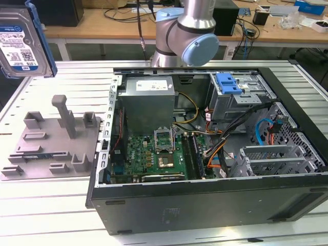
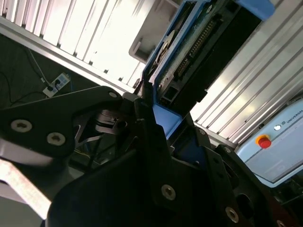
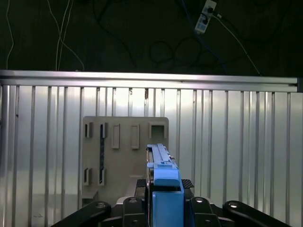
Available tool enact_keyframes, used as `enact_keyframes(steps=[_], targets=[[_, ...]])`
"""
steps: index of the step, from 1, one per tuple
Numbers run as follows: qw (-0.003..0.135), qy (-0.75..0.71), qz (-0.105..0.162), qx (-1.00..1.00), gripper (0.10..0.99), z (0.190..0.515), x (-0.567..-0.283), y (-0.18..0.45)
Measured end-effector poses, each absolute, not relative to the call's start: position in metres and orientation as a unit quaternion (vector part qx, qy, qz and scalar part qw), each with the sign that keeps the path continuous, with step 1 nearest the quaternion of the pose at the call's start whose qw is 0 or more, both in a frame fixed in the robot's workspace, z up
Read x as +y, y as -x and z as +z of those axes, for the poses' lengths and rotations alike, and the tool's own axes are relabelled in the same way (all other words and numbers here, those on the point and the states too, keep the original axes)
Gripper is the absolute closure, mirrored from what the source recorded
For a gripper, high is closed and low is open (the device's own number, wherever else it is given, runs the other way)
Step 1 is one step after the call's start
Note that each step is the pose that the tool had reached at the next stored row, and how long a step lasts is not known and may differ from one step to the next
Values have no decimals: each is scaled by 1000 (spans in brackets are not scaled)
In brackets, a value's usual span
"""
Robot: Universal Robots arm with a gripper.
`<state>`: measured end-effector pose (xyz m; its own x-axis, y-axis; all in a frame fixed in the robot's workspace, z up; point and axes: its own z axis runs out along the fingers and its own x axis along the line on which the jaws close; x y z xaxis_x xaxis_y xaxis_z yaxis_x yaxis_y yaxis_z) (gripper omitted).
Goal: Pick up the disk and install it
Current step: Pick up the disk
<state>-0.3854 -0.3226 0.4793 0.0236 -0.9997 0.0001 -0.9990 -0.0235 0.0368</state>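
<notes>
On the slatted metal table [image 1: 61,77], an open computer case [image 1: 205,207] fills the middle of the exterior view. The arm [image 1: 187,28] stands behind it at twelve o'clock. A grey holder plate [image 1: 46,148] lies just beside the case at nine o'clock. The disk [image 1: 20,46] hangs in the air at ten o'clock, above that plate. In the first wrist view the gripper [image 3: 164,185] is clamped on the disk, a finger on either side.

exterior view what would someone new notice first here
The open computer case sits in the middle, its green board laid bare. At the exterior view's upper left the disk hangs in the air above a grey holder. In the first wrist view the pincer is shut on it.
</notes>
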Motion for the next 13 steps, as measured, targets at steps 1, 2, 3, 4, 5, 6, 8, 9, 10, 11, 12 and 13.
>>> enact_keyframes(steps=[1, 2, 3, 4, 5, 6, 8, 9, 10, 11, 12, 13], targets=[[13, -715, -13, -699, 718, 479, -323, 383], [13, -715, -13, -699, 718, 479, -325, 380], [14, -715, -13, -699, 718, 480, -326, 377], [14, -715, -13, -699, 718, 480, -327, 375], [14, -715, -13, -699, 718, 480, -328, 372], [14, -715, -13, -699, 718, 480, -329, 370], [14, -715, -14, -699, 718, 480, -331, 365], [14, -715, -14, -699, 718, 480, -332, 361], [14, -715, -14, -699, 718, 480, -333, 359], [14, -715, -14, -699, 718, 480, -334, 356], [14, -715, -14, -699, 718, 480, -335, 353], [14, -715, -14, -699, 718, 481, -337, 350]])
